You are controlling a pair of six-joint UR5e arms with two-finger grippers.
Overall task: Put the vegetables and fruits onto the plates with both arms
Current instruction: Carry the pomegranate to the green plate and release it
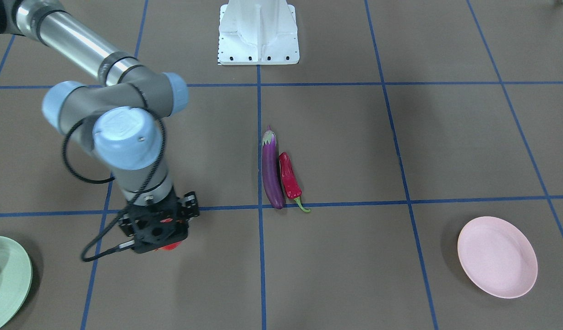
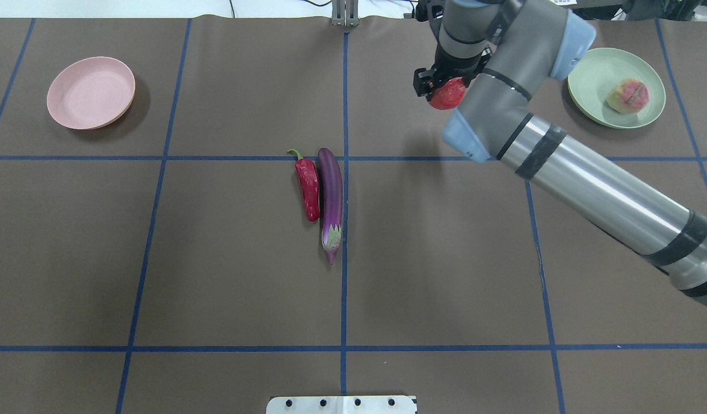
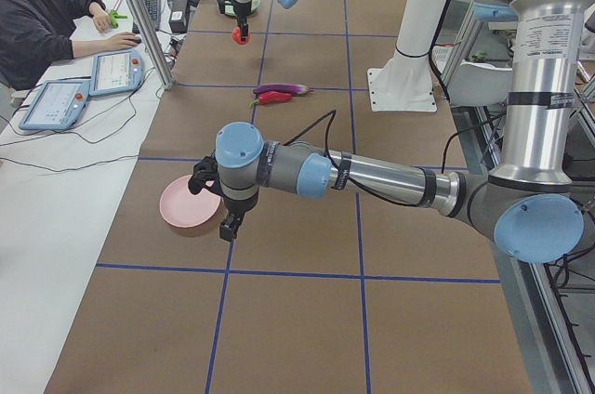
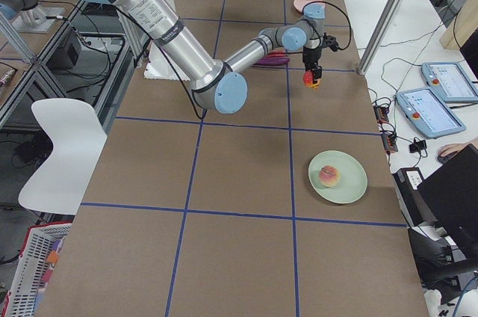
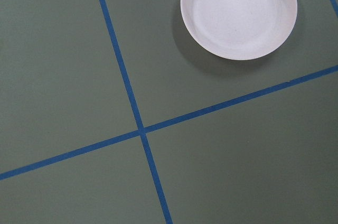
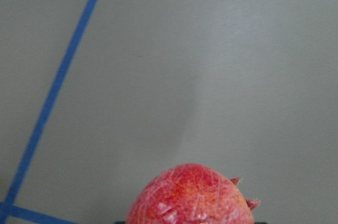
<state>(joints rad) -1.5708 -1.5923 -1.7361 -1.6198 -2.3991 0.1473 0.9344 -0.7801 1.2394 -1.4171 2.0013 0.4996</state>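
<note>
My right gripper is shut on the round red-orange pomegranate and holds it above the table, left of the mint green plate. The fruit fills the bottom of the right wrist view. The pale peach lies on the green plate. The purple eggplant and the red chili lie side by side, touching, at the table's middle. The pink plate is empty at the far left. My left gripper hovers by the pink plate; it is open.
The robot's white base plate stands at the table's near edge. Blue tape lines mark the brown table into squares. An operator sits beside the table with tablets and cables.
</note>
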